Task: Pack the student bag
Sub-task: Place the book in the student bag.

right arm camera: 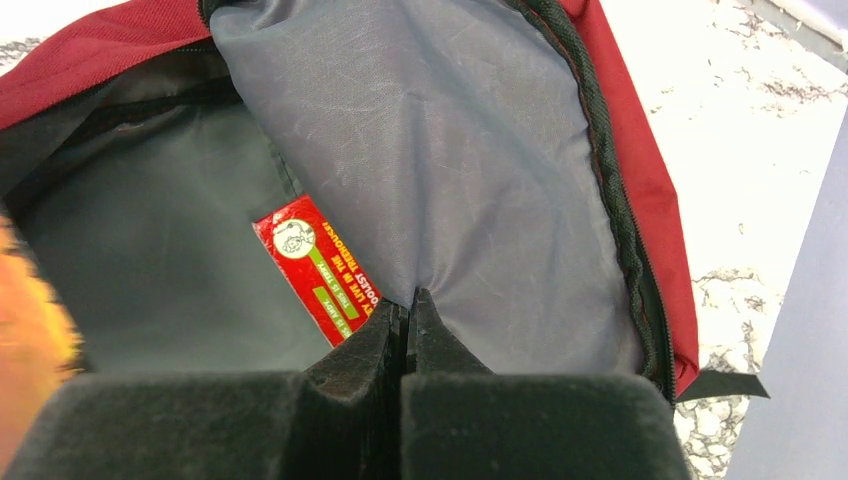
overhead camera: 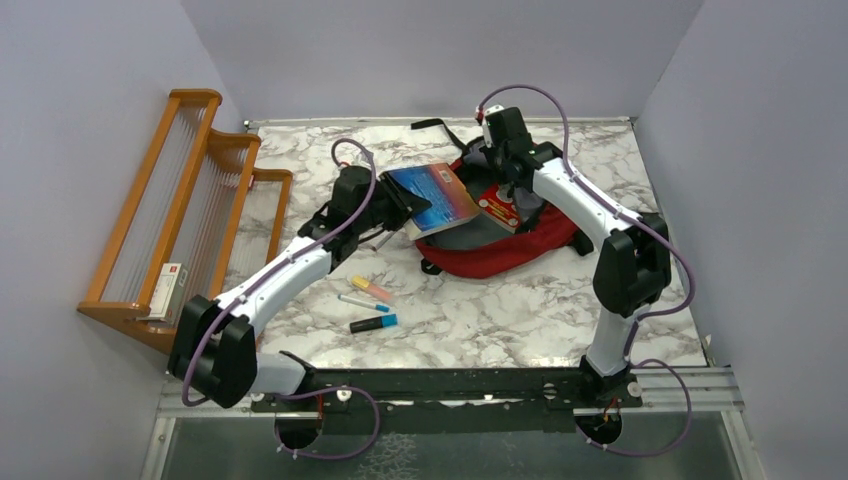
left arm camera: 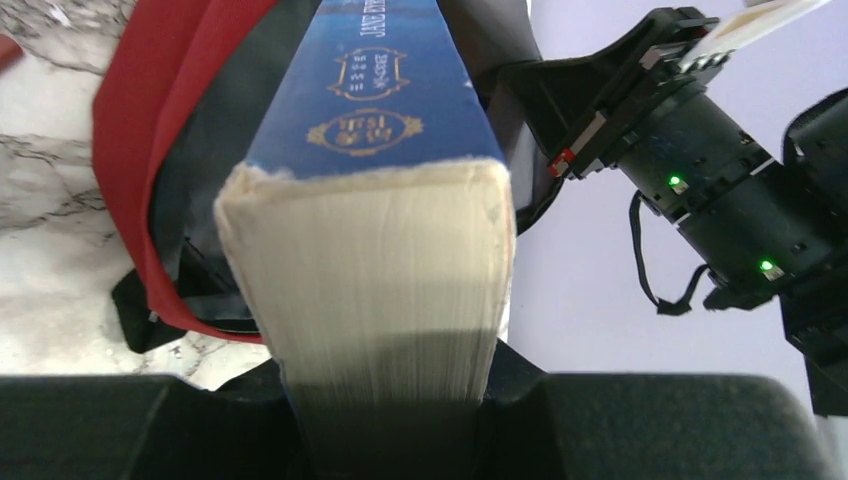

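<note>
So the top camera has the whole setup: marble table (overhead camera: 560, 310), a wooden rack (overhead camera: 196, 98) along the left wall, and the red student bag (overhead camera: 490, 258) lying open toward the back of the table, between the two arms.

The left wrist camera only gets a strip of the bag's red fabric (left arm camera: 120, 120) and grey lining, because a thick blue book (left arm camera: 370, 270) fills most of the frame, page edges toward the lens. The left pincer (left arm camera: 385, 430) is clamped on the near end of that book. From above you can see the book (overhead camera: 440, 200) is tilted, with its far end over the bag's left edge and the left pincer (overhead camera: 398, 212) at its near left corner.

The right wrist camera is looking inside the bag, at the grey lining (right arm camera: 450, 150). The right pincer (right arm camera: 410, 300) is pressed together, and the lining puckers right at its tips, so it looks pinched. From above, the right pincer (overhead camera: 512, 195) just points down into the opening.

There's a red booklet (right arm camera: 318, 268) in the bag, also visible from the top (overhead camera: 497, 210).

Only the top view shows the small stuff in front of the bag: a pink and yellow marker (overhead camera: 372, 290), a white pen (overhead camera: 362, 303) and a blue highlighter (overhead camera: 373, 323). It also shows a little box (overhead camera: 168, 290) on the rack.
</note>
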`<state>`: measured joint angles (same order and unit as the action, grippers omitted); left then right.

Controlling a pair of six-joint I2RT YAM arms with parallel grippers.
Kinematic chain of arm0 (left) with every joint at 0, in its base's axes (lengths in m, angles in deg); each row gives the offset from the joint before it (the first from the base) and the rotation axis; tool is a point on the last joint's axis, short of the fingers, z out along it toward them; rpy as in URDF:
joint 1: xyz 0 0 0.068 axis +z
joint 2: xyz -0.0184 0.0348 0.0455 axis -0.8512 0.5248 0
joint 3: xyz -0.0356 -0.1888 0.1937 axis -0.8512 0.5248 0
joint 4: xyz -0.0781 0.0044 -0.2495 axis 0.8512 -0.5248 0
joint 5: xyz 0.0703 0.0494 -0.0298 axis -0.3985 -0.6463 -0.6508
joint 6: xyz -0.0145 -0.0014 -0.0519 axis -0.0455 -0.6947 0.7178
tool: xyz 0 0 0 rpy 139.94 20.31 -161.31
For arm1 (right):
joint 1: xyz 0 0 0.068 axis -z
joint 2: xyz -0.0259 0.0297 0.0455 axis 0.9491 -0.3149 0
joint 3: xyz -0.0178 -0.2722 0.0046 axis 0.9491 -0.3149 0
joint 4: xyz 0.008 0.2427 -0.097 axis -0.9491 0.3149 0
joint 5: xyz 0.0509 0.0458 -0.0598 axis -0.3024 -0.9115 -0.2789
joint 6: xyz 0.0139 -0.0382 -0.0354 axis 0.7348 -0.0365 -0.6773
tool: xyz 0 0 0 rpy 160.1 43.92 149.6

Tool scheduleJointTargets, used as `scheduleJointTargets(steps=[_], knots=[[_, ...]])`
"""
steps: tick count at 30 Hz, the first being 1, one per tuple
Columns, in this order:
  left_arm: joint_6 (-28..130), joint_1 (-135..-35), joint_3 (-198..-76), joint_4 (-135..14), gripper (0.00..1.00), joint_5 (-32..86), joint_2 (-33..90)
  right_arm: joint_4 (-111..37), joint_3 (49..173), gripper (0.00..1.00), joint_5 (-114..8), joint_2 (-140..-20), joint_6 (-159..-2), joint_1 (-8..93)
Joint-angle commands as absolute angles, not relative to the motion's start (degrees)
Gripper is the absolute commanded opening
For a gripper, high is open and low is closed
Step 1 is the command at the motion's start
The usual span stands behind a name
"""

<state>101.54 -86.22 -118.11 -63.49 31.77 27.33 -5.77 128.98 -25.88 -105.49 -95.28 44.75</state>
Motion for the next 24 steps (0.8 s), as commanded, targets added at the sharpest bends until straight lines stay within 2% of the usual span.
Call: scheduleJointTargets(steps=[1, 12, 24], knots=[[108.12, -89.06, -123.72, -50.65, 0.00, 28.41, 29.74, -7.46, 130.23, 0.01, -24.47, -102.63, -89.98, 44.53], [111.91, -91.78, -128.83, -44.45, 0.00, 29.44, 40.57, -8.73, 129.91, 0.01, -33.45, -99.67, -84.19, 44.58], [110.13, -93.41, -136.90, -36.48, 0.00, 31.39, 52.99, -9.93, 127.67, 0.01, -37.03, -96.09, -82.80, 44.57]])
